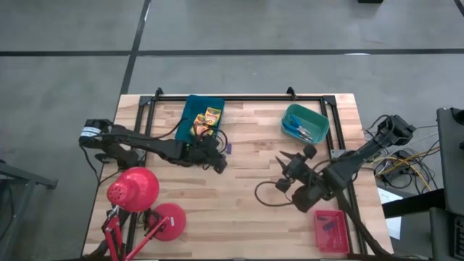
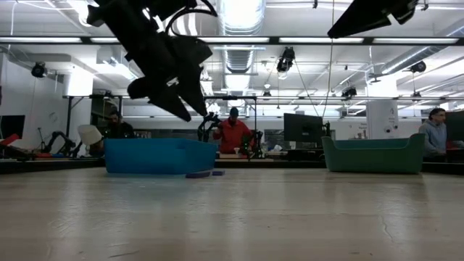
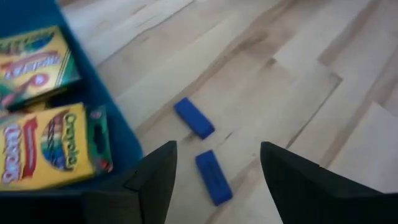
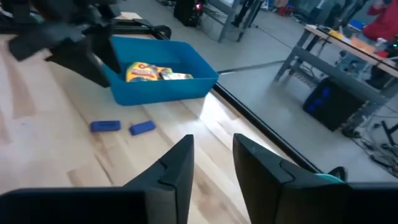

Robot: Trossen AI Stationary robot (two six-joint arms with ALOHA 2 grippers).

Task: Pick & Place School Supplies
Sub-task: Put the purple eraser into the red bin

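Two small blue-purple sticks (image 3: pixel 194 118) (image 3: pixel 213 177) lie flat on the wooden table beside the blue tray (image 1: pixel 190 109). Yellow crayon boxes (image 3: pixel 43 146) (image 3: pixel 37 62) lie inside that tray. My left gripper (image 3: pixel 217 148) hovers open above the sticks, slanting down, with one finger on either side of the nearer stick and touching nothing. My right gripper (image 4: pixel 213 168) stands open and empty over the table's middle right (image 1: pixel 288 158), pointing toward the blue tray. Blue-handled scissors (image 1: pixel 301 130) lie in the teal tray (image 1: pixel 319 119).
A red desk lamp (image 1: pixel 136 192) stands at the near left corner. A red tray (image 1: pixel 332 230) holding small purple pieces sits at the near right. A black frame (image 1: pixel 239 98) runs along the table's far edge. Bare wood lies between the two grippers.
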